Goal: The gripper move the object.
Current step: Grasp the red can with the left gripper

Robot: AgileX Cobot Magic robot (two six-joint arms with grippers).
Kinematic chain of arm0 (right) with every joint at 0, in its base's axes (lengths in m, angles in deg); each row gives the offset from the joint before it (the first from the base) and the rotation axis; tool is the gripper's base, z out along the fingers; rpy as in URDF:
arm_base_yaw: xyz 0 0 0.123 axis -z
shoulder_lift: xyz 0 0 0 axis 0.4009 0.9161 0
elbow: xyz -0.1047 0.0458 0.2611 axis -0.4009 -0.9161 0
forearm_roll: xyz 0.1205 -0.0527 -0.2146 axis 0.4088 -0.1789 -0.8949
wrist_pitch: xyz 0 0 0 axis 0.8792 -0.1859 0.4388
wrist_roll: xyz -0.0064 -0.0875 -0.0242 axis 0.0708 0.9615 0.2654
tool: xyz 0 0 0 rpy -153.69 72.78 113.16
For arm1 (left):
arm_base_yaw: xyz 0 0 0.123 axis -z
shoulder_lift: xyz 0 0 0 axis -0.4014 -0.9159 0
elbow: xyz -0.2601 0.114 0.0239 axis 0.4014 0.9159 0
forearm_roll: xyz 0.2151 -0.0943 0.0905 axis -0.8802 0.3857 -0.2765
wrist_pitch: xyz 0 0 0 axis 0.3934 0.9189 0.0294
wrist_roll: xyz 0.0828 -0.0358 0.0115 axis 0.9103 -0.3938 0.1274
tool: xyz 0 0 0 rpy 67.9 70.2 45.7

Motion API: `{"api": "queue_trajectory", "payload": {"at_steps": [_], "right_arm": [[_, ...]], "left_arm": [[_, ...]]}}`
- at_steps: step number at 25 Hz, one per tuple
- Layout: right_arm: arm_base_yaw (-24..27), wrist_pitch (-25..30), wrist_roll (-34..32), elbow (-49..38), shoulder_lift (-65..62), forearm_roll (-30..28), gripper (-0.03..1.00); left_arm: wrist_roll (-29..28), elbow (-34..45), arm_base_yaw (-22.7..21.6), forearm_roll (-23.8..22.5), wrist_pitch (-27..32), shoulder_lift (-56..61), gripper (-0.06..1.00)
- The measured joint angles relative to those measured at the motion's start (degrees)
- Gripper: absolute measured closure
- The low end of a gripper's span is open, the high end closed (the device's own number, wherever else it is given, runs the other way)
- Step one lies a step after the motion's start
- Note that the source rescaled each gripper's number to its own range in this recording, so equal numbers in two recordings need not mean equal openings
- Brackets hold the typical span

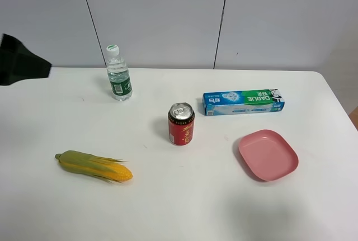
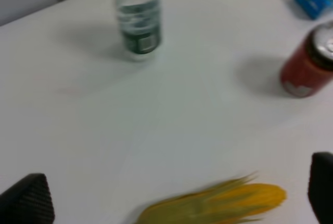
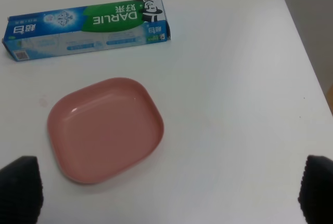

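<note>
Evidently both claws were off the load at this moment. The small red drink can (image 1: 181, 124), silver-topped with a pull tab and yellow markings, stood upright near the middle of the white worktop (image 1: 184, 207), touching nothing else.

Left claw (image 2: 174, 199): black fingertips (image 2: 26, 202) sat at opposite edges of the left wrist view, jaws spread wide and gripping nothing. That view was blurred. It showed the can to one side, well apart from the claw. From the high camera only a dark piece of the left arm (image 1: 19, 62) showed, at the left edge and clear of the worktop items.

Right claw (image 3: 168, 188): jaws likewise wide apart and empty, over the worktop near the pink rounded-square plastic plate (image 3: 104, 128).

Other items, high view:
- a clear water bottle with a green label (image 1: 118, 74), upright, back left of the can and well apart from it
- a yellow ear of corn with green husk (image 1: 95, 166), lying front left
- a blue and green toothpaste carton (image 1: 243, 102), lying flat, back right of the can
- the plate, front right, apart from the carton
</note>
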Motion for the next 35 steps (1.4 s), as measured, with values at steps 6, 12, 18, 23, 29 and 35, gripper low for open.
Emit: {"api": "queue_trajectory", "payload": {"at_steps": [6, 12, 18, 23, 29, 35], "right_arm": [[0.0, 0.0, 0.0, 0.0, 0.0, 0.0, -0.03], [0.0, 0.0, 0.0, 0.0, 0.0, 0.0, -0.03], [0.0, 0.0, 0.0, 0.0, 0.0, 0.0, -0.03], [0.0, 0.0, 0.0, 0.0, 0.0, 0.0, -0.03], [0.0, 0.0, 0.0, 0.0, 0.0, 0.0, -0.03], [0.0, 0.0, 0.0, 0.0, 0.0, 0.0, -0.03]], "left_arm": [[-0.05, -4.68, 13.81, 0.0, -3.02, -10.96, -0.06], [-0.17, -8.39, 23.52, -0.51, -9.98, -19.24, -0.06], [-0.21, -8.39, 29.19, -3.74, -20.05, -26.27, -0.06], [-0.21, -8.69, 29.97, -4.15, -25.05, -32.48, -0.06], [-0.21, -8.76, 29.97, -4.29, -27.02, -39.01, -0.06], [-0.21, -8.76, 29.97, -4.29, -29.96, -44.41, -0.06]]}}
